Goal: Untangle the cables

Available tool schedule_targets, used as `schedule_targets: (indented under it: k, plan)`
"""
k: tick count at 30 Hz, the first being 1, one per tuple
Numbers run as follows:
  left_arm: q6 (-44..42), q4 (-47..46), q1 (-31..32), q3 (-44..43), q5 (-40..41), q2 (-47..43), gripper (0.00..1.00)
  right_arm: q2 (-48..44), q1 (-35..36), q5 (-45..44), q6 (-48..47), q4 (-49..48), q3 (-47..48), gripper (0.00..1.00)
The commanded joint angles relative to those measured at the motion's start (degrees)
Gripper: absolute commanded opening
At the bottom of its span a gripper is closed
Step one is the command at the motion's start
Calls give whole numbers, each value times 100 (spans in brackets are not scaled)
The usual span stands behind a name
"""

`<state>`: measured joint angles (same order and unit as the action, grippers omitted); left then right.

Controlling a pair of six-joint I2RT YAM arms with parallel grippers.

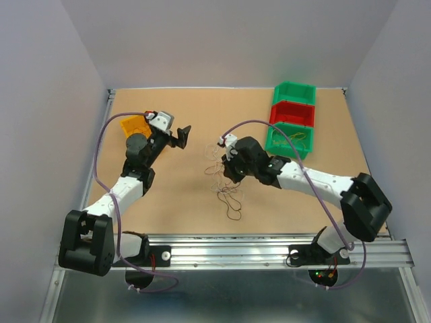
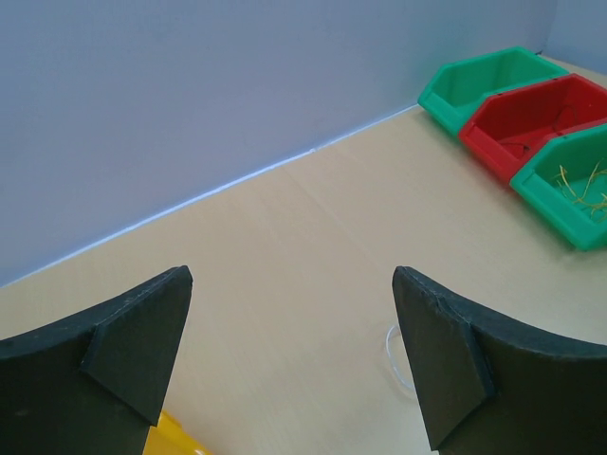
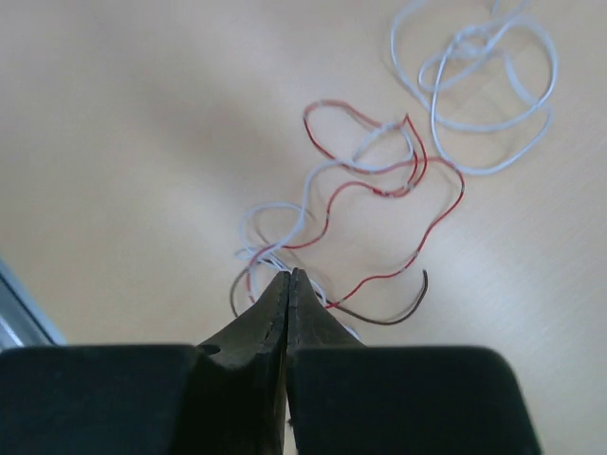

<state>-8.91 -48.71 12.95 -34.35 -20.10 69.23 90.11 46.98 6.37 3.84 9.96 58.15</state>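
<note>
The cables (image 1: 219,176) lie as thin loose loops in the middle of the table, with dark loops (image 1: 231,199) at the near side. In the right wrist view a red cable (image 3: 438,213), a whitish loop (image 3: 486,169) and a brown cable (image 3: 387,320) spread out from one small clump. My right gripper (image 3: 289,277) (image 1: 225,171) is above that clump, its jaws pressed together over where the strands meet. My left gripper (image 2: 294,365) (image 1: 183,136) hangs wide open above the table to the left, holding nothing. A whitish loop (image 2: 392,358) shows beside its right finger.
Three bins stand in a row at the back right: green (image 1: 294,93), red (image 1: 292,113), and green (image 1: 289,138) with yellow wires inside. An orange bin (image 1: 135,125) sits at the back left beside the left arm. Walls close in the table.
</note>
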Motion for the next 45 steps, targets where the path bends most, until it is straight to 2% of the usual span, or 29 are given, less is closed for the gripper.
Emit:
schedule_targets:
  k: [1,2,3,4,6,9,14,16,20,24,27,30,37,39,40,43,45]
  plan:
    - [-111,-718,102,130,163,-138,99,-1001,48,390,29,-688,-373,5]
    - [-85,-780,111,156,216,-164,99,-1143,48,452,47,-723,-462,20]
    - [-76,-850,111,252,260,-199,99,-1249,48,522,56,-767,-532,43]
    - [-76,-964,111,305,348,-304,99,-1354,48,523,65,-767,-602,54]
    - [-120,-1044,111,472,393,-471,99,-1443,48,340,143,-750,-726,69]
    - [-155,-1158,111,700,410,-805,99,-1085,101,-20,240,-514,-525,75]
    - [55,-2457,111,1525,717,-1183,99,-319,337,-610,293,-64,-112,77]
    - [-5,-2897,111,1712,343,-1219,99,-90,417,-795,293,24,-6,77]
    - [-286,-2356,120,1537,-484,-1237,99,164,470,-900,267,85,126,75]
    - [-383,-2310,120,1519,-302,-1149,99,332,470,-936,197,94,258,70]
    - [-419,-2310,120,1492,-223,-1087,99,464,479,-892,161,94,381,64]
    - [-436,-2301,120,1492,-258,-1070,99,648,470,-892,144,94,504,47]
    - [-445,-2310,120,1484,-126,-1070,99,930,470,-1129,153,138,697,29]
    - [-463,-2301,120,1484,-135,-1061,99,921,479,-1156,153,138,715,34]
    - [-463,-2301,120,1484,-126,-1052,99,912,479,-1190,153,138,715,48]
    - [-472,-2292,120,1475,-135,-1043,99,833,470,-1235,126,129,671,65]
    - [-480,-2292,120,1475,-179,-1035,99,807,479,-1261,117,138,654,68]
